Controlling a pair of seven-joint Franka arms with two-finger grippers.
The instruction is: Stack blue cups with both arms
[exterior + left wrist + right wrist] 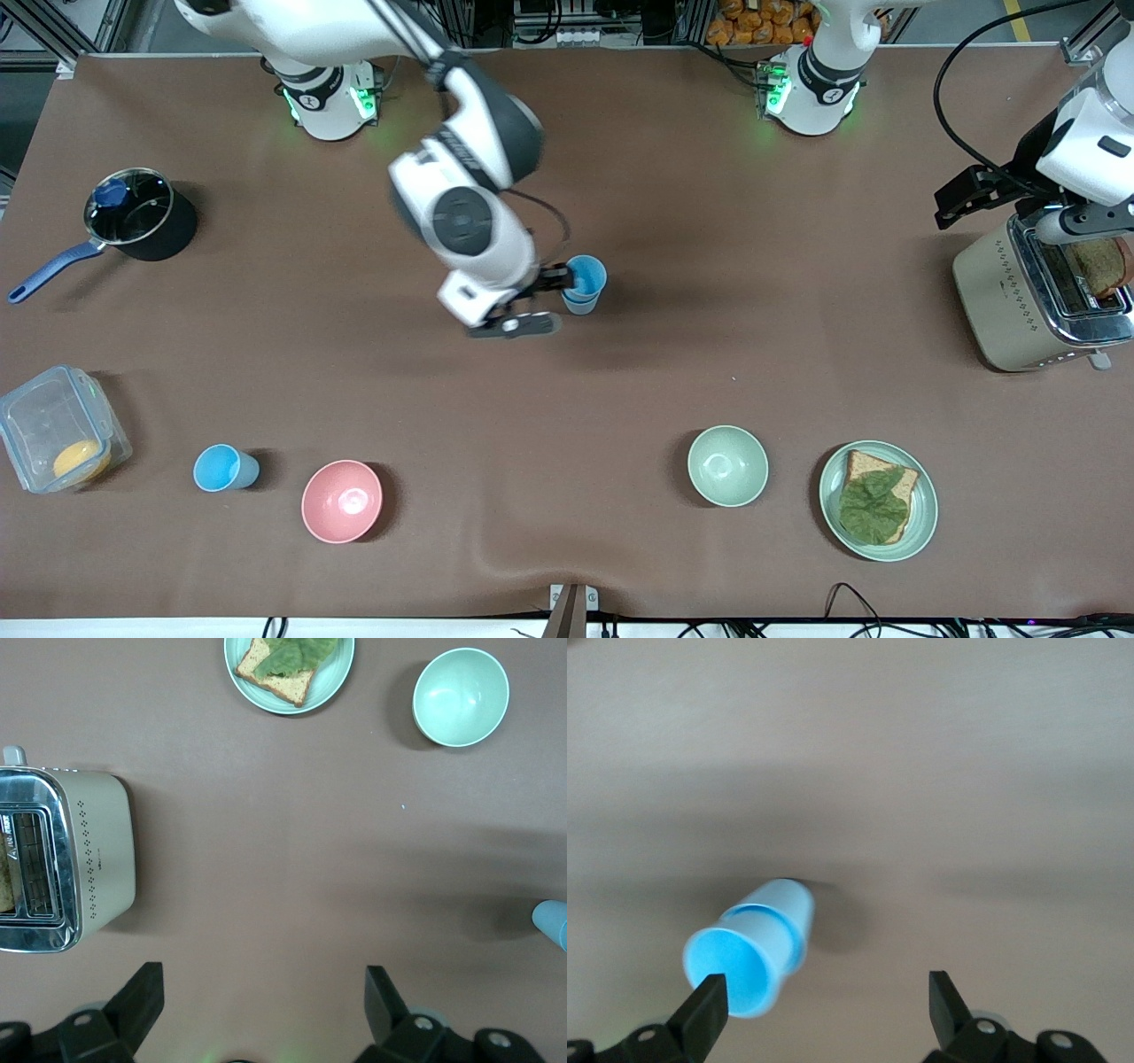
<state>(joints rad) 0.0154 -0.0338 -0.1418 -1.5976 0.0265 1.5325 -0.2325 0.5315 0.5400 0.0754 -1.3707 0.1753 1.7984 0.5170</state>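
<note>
While two blue cups [583,284] already sit stacked mid-surface beside the right gripper [547,299], jaws spread, another blue cup [224,468] waits by the pink bowl [342,501]; the left gripper [261,992], spread, waits over the toaster [1036,301].

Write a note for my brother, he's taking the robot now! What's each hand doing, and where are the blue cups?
Right gripper: fingers open, beside the stacked blue cups at the table's middle, one finger at their rim.
Left gripper: fingers open, holding nothing, waiting above the toaster at its own end.
Done: one cup sits nested in another.
Left: the single blue cup stands alone between the clear container and the pink bowl. It still has to go onto the stack.
</note>
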